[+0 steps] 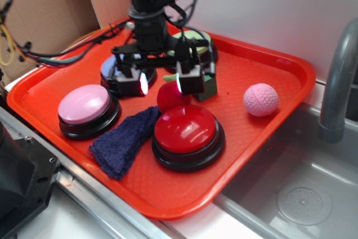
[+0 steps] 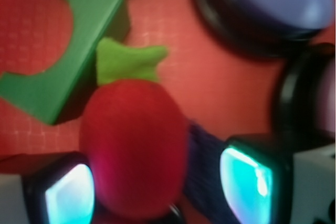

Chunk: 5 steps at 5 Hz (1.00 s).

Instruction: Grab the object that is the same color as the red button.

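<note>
The red ball (image 1: pixel 169 98) is small, matte and fuzzy and sits on the red tray (image 1: pixel 263 138) just behind the large glossy red button (image 1: pixel 185 129). In the wrist view the ball (image 2: pixel 134 150) carries a green felt leaf (image 2: pixel 128 61). My gripper (image 1: pixel 166 85) hangs right over the ball, open, with one finger on each side. In the wrist view the gripper (image 2: pixel 157 190) straddles the ball: the left pad (image 2: pixel 68 195) is close against it, and the right pad (image 2: pixel 247 184) stands apart with a gap.
A pink button (image 1: pixel 85 104), a blue button (image 1: pixel 113 66) and a green button (image 1: pixel 193 37) stand around. A green block (image 1: pixel 210 86) lies right of the ball, a dark blue cloth (image 1: pixel 126 138) left of the red button, a pink dimpled ball (image 1: pixel 261 99) at the right. A sink (image 1: pixel 296 194) borders the tray.
</note>
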Available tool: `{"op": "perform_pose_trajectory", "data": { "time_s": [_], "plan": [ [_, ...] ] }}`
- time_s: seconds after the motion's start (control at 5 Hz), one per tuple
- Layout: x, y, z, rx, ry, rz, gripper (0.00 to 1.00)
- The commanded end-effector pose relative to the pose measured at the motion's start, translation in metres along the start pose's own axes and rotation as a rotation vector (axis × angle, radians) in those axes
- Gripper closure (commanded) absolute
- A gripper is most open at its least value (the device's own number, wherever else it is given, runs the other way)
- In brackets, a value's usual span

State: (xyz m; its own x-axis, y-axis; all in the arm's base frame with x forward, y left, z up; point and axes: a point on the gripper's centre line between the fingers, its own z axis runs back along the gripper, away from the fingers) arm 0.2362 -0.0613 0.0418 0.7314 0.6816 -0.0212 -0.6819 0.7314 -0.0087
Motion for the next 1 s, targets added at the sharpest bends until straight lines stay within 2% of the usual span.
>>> {"op": "perform_pose_trajectory", "data": {
  "time_s": [0.0, 0.2, 0.4, 0.8],
  "plan": [
    [0.018, -0.011, -0.012, -0.020, -0.027, 0.006, 0.00],
    [0.019, -0.014, -0.012, -0.020, -0.030, -0.038, 0.91],
    [0.022, -0.014, -0.001, -0.022, -0.033, -0.123, 1.00],
    [0.043, 0.004, 0.048, -0.039, -0.057, -0.322, 1.00]
  ]
}}
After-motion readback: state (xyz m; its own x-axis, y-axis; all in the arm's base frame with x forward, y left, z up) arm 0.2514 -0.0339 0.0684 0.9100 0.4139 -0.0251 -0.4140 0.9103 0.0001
